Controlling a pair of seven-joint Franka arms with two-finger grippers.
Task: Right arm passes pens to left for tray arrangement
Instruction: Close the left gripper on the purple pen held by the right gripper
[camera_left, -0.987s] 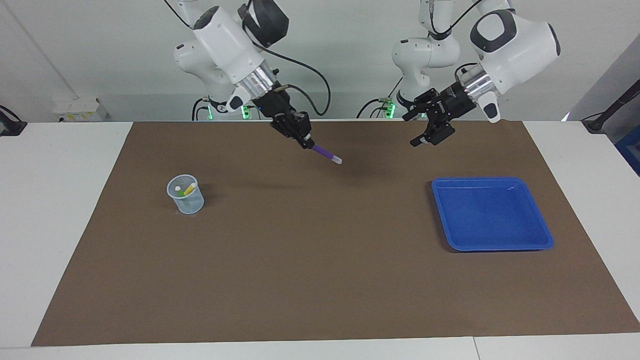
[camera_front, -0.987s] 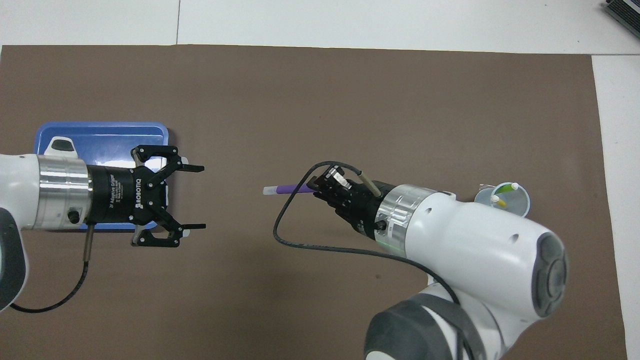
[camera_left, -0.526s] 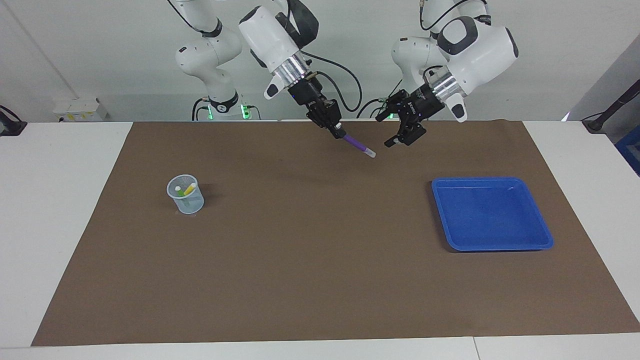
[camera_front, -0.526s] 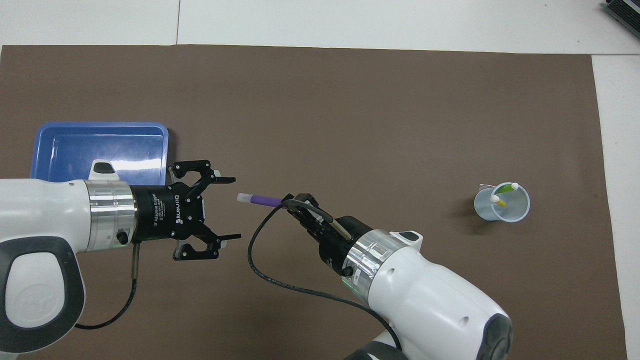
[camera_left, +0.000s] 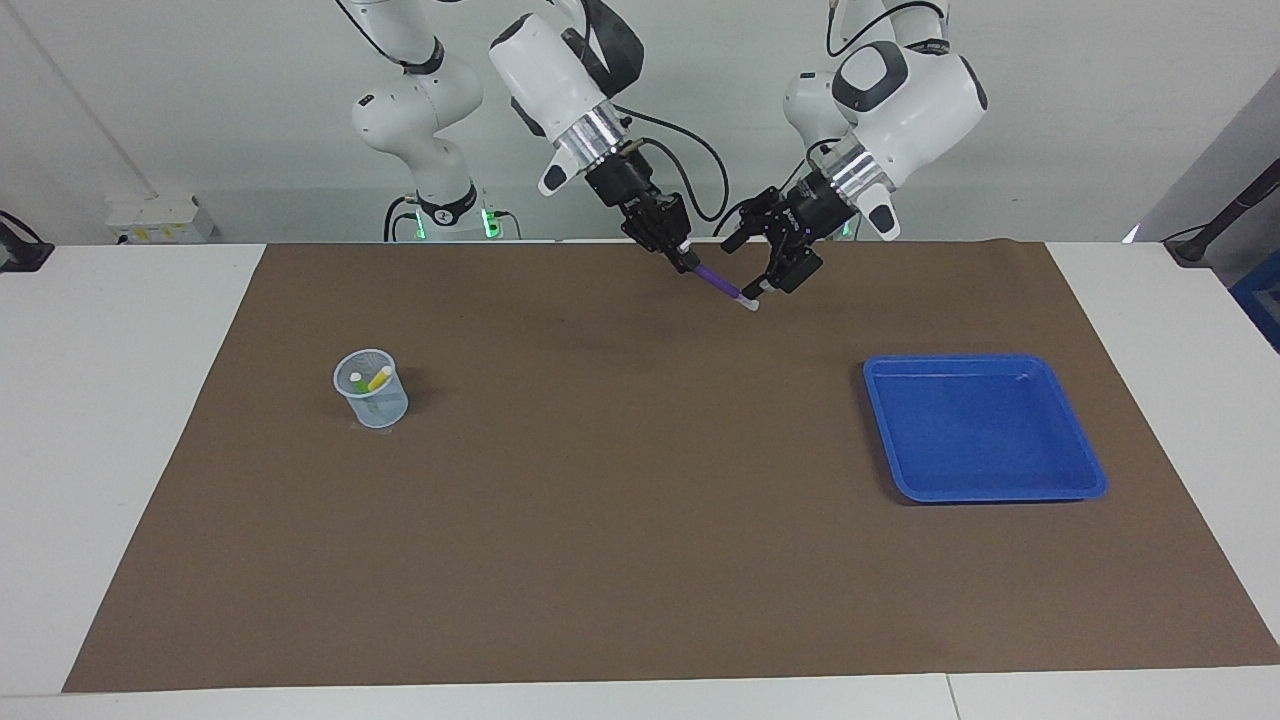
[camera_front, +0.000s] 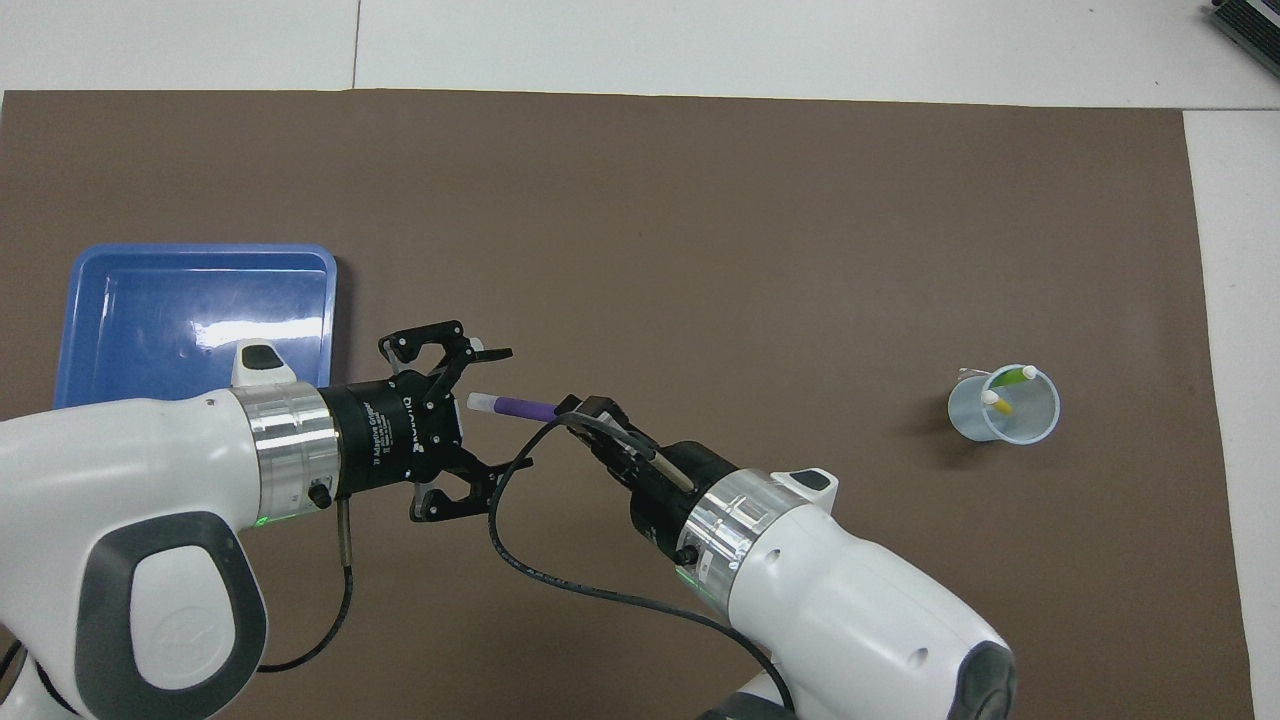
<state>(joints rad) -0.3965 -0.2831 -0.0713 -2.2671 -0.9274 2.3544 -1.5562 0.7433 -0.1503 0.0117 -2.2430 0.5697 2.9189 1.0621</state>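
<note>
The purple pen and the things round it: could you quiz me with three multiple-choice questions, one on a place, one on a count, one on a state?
1. Where is the purple pen?
A. in the tray
B. in the right gripper, over the mat
C. in the cup

2. How many pens stand in the cup?
A. none
B. two
C. four

3. How do the left gripper's fingers stand?
A. open
B. shut on the pen
C. shut, empty

Answers: 1 B, its fingers clamp the pen; 2 B, one green, one yellow; 3 A, spread around the pen's whitish end. The tray holds nothing.
</note>
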